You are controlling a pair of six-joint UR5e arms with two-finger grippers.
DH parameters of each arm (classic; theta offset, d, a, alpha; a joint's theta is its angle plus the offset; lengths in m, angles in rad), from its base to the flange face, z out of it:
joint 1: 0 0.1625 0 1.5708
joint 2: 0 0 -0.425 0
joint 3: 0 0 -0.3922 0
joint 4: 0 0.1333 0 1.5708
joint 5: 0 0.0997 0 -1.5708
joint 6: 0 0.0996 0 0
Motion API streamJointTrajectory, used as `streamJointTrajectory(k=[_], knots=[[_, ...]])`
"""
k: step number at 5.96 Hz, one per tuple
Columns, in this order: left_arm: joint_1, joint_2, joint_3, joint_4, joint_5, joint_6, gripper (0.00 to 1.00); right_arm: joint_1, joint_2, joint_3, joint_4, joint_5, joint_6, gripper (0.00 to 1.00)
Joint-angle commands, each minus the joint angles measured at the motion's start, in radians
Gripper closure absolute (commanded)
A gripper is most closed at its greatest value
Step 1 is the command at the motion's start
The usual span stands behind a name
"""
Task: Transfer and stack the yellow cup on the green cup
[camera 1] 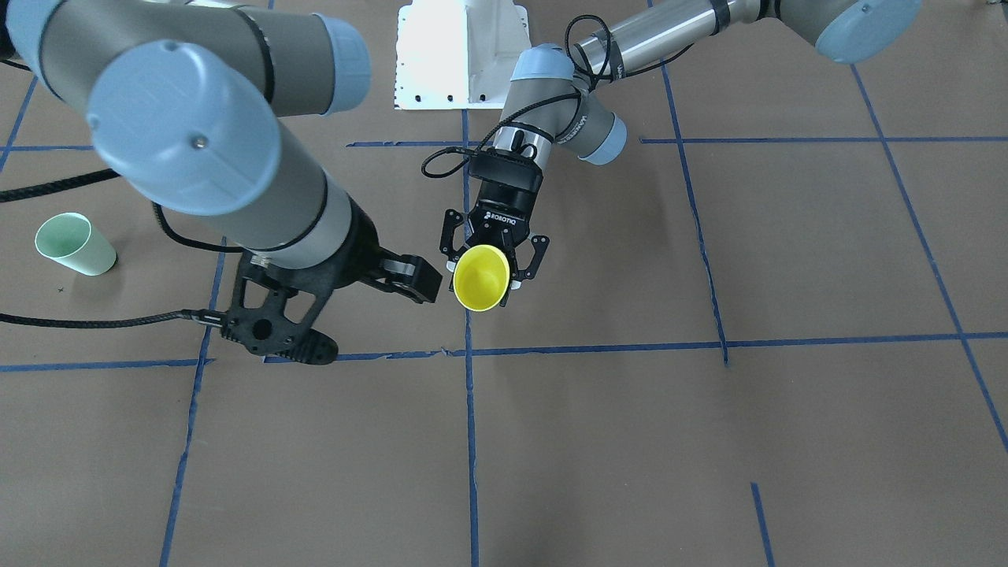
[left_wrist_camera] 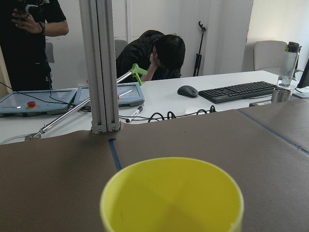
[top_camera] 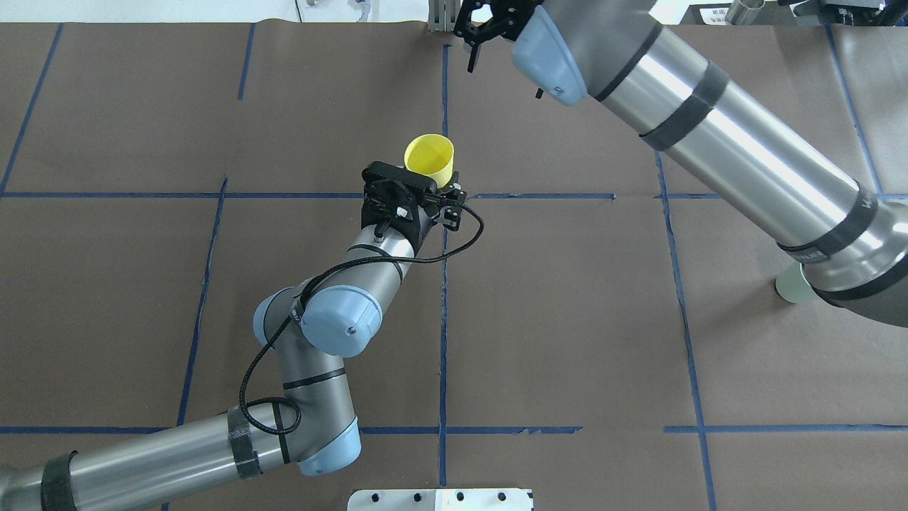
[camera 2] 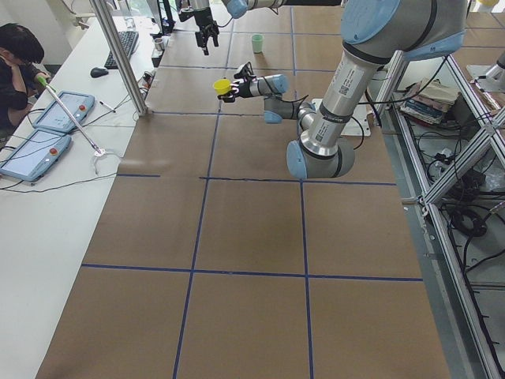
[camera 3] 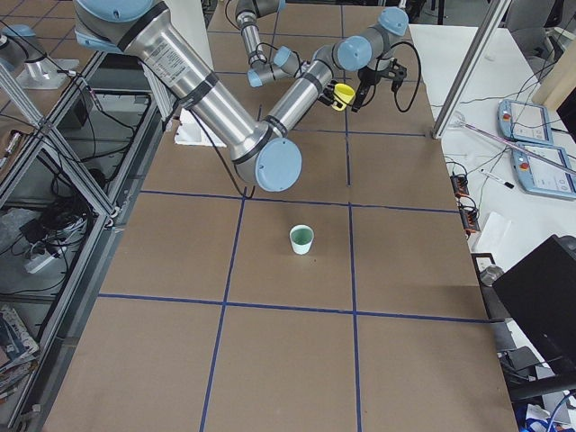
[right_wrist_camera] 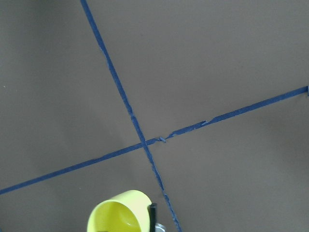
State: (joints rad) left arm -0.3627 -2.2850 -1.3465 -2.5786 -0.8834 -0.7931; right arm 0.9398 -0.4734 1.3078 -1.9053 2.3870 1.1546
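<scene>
My left gripper (camera 1: 482, 277) is shut on the yellow cup (camera 1: 479, 276) and holds it above the table's middle, upright with the mouth up. The cup also shows in the overhead view (top_camera: 429, 156) and fills the bottom of the left wrist view (left_wrist_camera: 171, 193). The green cup (camera 1: 75, 244) stands upright on the table on my right side. In the overhead view (top_camera: 793, 287) my right arm half hides it. My right gripper (top_camera: 484, 32) hangs open and empty beyond the yellow cup, which shows low in the right wrist view (right_wrist_camera: 118, 215).
A white base plate (camera 1: 461, 55) lies at my base. Blue tape lines (camera 1: 470, 441) cross the brown table cover. An aluminium post (camera 2: 118, 55) stands at the far edge. Beyond it is the operators' desk with a keyboard (left_wrist_camera: 239, 90), tablets and two people.
</scene>
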Motion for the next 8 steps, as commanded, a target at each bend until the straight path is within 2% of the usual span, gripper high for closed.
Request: streamJointTrajectory(k=[1, 2, 5, 8], knots=[[0.001, -0.001, 0.000, 0.000, 0.001, 0.000, 0.80, -0.048, 0.078, -0.128, -0.001, -0.025, -0.010, 0.06], [0.001, 0.001, 0.000, 0.000, 0.001, 0.000, 0.80, -0.090, 0.075, -0.143, -0.001, -0.066, -0.053, 0.08], [0.001, 0.001, 0.001, -0.003, 0.001, -0.002, 0.80, -0.137, 0.053, -0.139, -0.001, -0.085, -0.112, 0.12], [0.001, 0.004, 0.001, -0.005, 0.000, -0.002, 0.80, -0.153, 0.055, -0.134, 0.000, -0.081, -0.113, 0.27]])
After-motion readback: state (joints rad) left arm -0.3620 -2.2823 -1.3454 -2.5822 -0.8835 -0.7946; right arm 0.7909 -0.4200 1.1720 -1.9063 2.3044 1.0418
